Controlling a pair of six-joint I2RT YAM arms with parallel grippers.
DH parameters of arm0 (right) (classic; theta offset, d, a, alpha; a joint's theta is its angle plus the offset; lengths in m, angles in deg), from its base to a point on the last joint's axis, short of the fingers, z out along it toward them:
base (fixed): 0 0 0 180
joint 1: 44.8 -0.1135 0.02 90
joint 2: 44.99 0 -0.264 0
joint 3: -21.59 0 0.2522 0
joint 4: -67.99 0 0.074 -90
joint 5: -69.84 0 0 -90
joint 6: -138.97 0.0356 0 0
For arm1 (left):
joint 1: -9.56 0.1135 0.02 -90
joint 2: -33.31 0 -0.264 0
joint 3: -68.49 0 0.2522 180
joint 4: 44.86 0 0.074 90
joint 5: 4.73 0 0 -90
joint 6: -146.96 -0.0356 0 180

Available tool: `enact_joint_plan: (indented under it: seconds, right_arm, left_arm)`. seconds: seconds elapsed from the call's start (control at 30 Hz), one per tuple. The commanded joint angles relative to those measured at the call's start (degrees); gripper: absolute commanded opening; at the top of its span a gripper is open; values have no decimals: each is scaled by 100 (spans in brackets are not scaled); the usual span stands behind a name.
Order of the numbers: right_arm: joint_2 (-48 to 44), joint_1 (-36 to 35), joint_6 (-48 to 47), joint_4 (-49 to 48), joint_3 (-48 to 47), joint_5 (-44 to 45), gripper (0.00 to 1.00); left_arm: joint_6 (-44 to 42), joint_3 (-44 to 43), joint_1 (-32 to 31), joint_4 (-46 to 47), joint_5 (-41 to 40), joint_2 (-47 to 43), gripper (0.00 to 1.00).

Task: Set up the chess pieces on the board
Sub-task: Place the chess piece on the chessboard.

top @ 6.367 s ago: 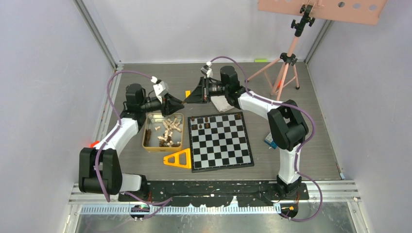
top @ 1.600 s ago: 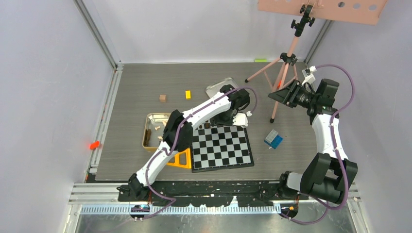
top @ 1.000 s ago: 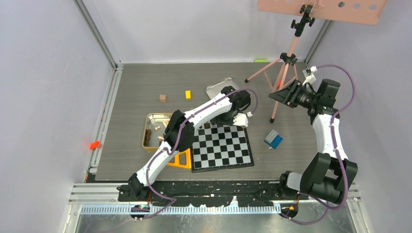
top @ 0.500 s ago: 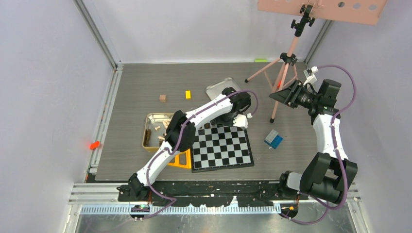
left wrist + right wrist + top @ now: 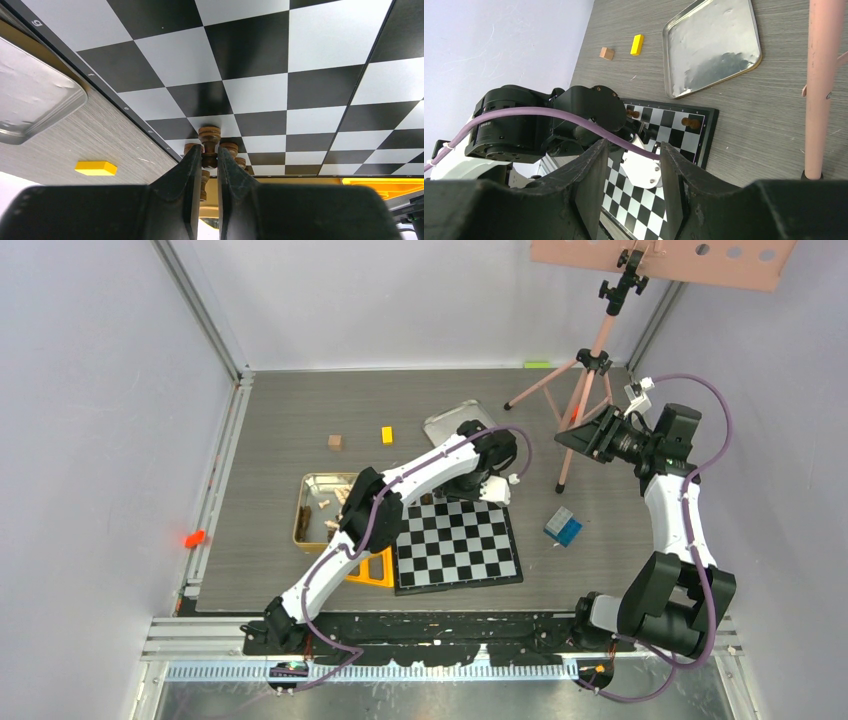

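The board [image 5: 460,545] lies at the table's centre, its checks filling the left wrist view [image 5: 310,50]. My left gripper [image 5: 472,492] reaches over the back row. In its wrist view the left gripper [image 5: 209,150] is shut on the head of a dark brown chess piece [image 5: 209,136] whose base rests on a white square near the border. More dark pieces [image 5: 229,148] stand beside it. Pale pieces lie in the gold tin [image 5: 300,515]. My right gripper [image 5: 570,438] hangs open and empty right of the board, also seen from its wrist [image 5: 633,150].
A silver lid [image 5: 450,422] lies behind the board, with a yellow block [image 5: 387,435] and a brown cube [image 5: 335,442] to its left. An orange triangle [image 5: 368,568] sits by the board's left edge. A pink tripod [image 5: 585,390] and a blue cube [image 5: 563,527] stand at the right.
Over the last second the left arm has barely shifted at the board's back row. Seconds earlier both grippers met behind the board; the right arm has since drawn away rightward.
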Motion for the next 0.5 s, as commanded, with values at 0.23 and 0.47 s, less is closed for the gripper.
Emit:
enact_joint_plan:
  seconds: [0.23, 0.47]
  right_arm:
    - [39, 56, -69, -126, 8, -181, 48]
    - [69, 60, -56, -137, 8, -204, 48]
  left_arm:
    - [-26, -54, -129, -194, -37, -103, 18]
    - [-57, -30, -130, -201, -154, -94, 25]
